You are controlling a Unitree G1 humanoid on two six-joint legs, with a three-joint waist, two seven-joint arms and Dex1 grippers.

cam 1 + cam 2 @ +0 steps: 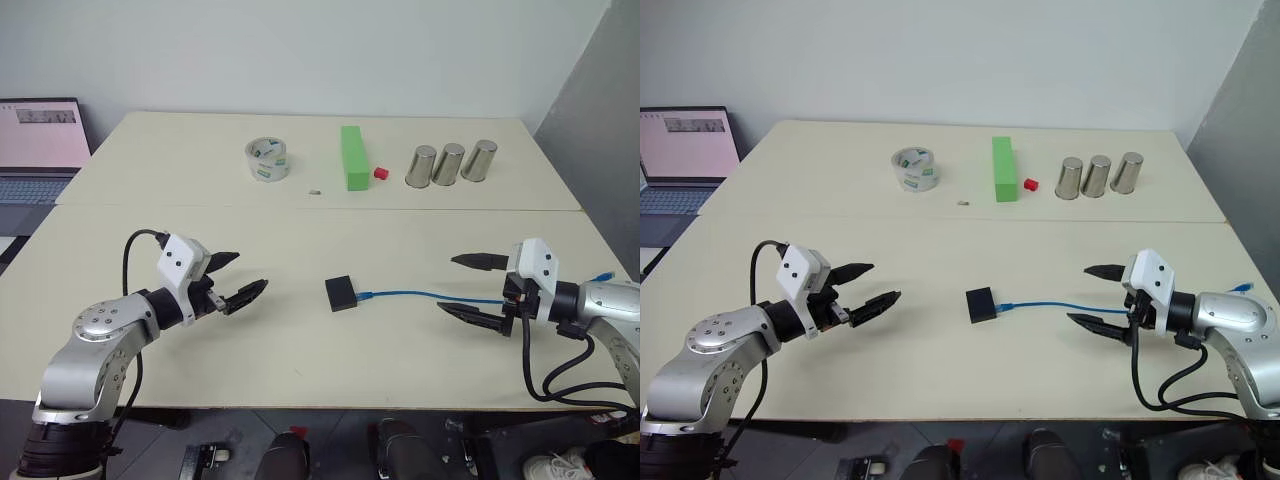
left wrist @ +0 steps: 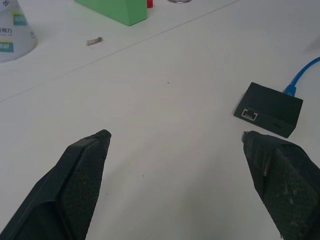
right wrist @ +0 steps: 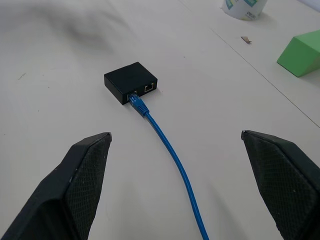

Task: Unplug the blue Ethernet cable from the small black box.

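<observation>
Blue Ethernet cable [image 3: 170, 150] plugged into small black box [image 3: 131, 81] | tape roll [image 1: 267, 160] print unreadable

Head stereo pair: high, looking forward and down across the table [image 1: 300, 330], both arms at the lower frame corners. Left wrist view: low, close, facing the small black box [image 2: 269, 108] at right of frame. Right wrist view: close, facing the same box along the blue Ethernet cable [image 3: 172, 155], frame centre.
</observation>
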